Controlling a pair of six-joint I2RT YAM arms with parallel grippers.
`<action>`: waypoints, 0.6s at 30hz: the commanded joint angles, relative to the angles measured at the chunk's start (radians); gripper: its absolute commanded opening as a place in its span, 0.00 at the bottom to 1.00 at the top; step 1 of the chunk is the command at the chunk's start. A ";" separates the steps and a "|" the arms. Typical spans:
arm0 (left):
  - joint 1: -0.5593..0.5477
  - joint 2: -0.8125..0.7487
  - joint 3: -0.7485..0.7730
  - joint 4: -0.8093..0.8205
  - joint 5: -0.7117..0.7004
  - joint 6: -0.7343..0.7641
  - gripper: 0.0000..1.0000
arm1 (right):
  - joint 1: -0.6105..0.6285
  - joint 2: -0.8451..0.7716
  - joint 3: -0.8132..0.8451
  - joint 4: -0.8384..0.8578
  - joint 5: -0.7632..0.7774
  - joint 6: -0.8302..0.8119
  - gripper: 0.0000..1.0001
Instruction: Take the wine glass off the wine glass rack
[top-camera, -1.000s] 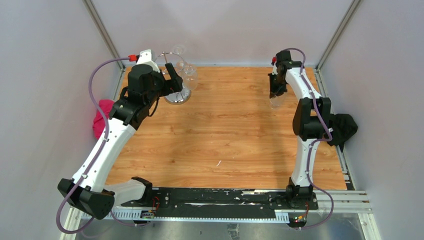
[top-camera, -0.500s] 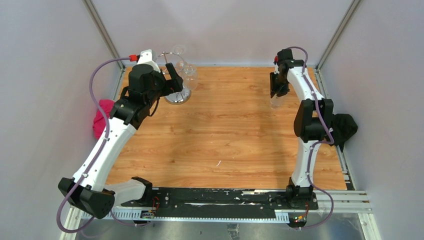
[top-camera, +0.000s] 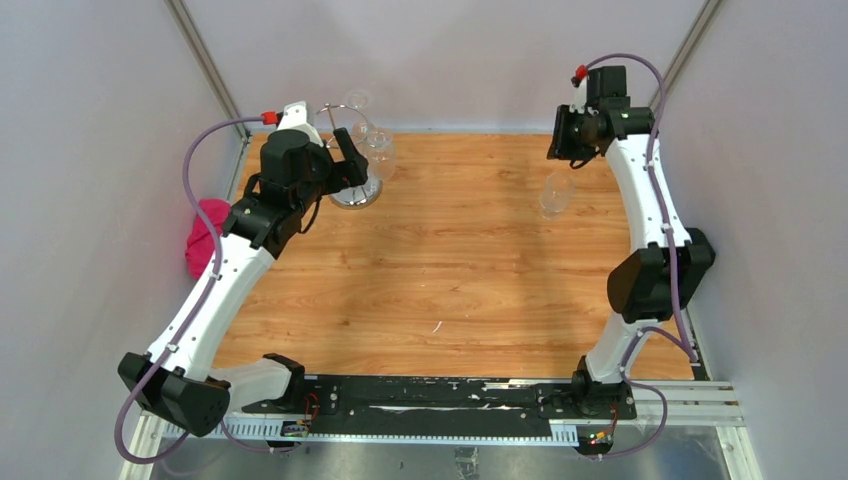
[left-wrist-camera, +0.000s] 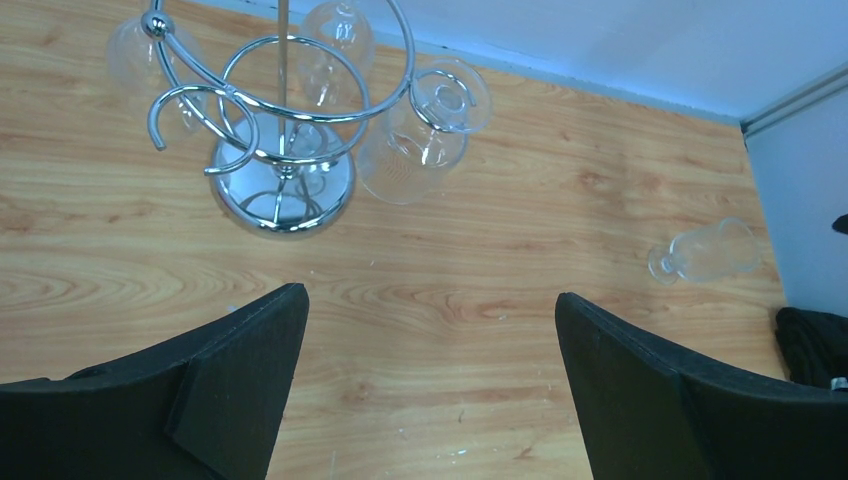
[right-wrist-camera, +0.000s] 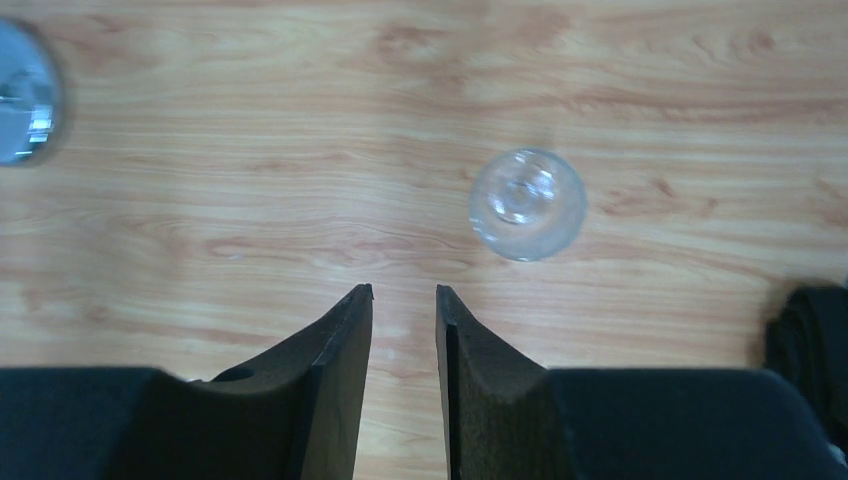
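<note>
The chrome wine glass rack (top-camera: 352, 192) stands at the table's back left; in the left wrist view its mirrored base (left-wrist-camera: 284, 192) and top ring show, with clear wine glasses (left-wrist-camera: 415, 145) hanging from the hooks. My left gripper (left-wrist-camera: 430, 300) is wide open and empty, hovering just in front of the rack (top-camera: 348, 160). One wine glass (top-camera: 555, 193) stands upright on the table at the back right, apart from the rack. My right gripper (right-wrist-camera: 404, 292) is raised above it (top-camera: 562, 135), jaws narrowly apart and empty, with the glass (right-wrist-camera: 527, 204) seen from above just beyond its tips.
A pink cloth (top-camera: 205, 236) lies off the table's left edge. A black cloth (top-camera: 692, 252) lies by the right edge and shows in both wrist views. Grey walls close in the back and sides. The arm bases sit on a black rail at the near edge.
My right gripper has let go of the standing wine glass and risen up and back toward the far right corner. The glass stays on the table. My left arm has barely moved.
</note>
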 joint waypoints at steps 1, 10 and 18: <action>-0.006 0.006 -0.016 0.032 0.010 -0.011 1.00 | 0.043 -0.050 -0.023 0.090 -0.269 0.073 0.35; -0.006 -0.025 -0.017 0.017 -0.014 -0.004 1.00 | 0.144 0.055 0.016 0.356 -0.698 0.277 0.35; -0.006 -0.046 -0.020 0.012 -0.020 -0.003 1.00 | 0.256 0.231 0.102 0.569 -0.817 0.443 0.35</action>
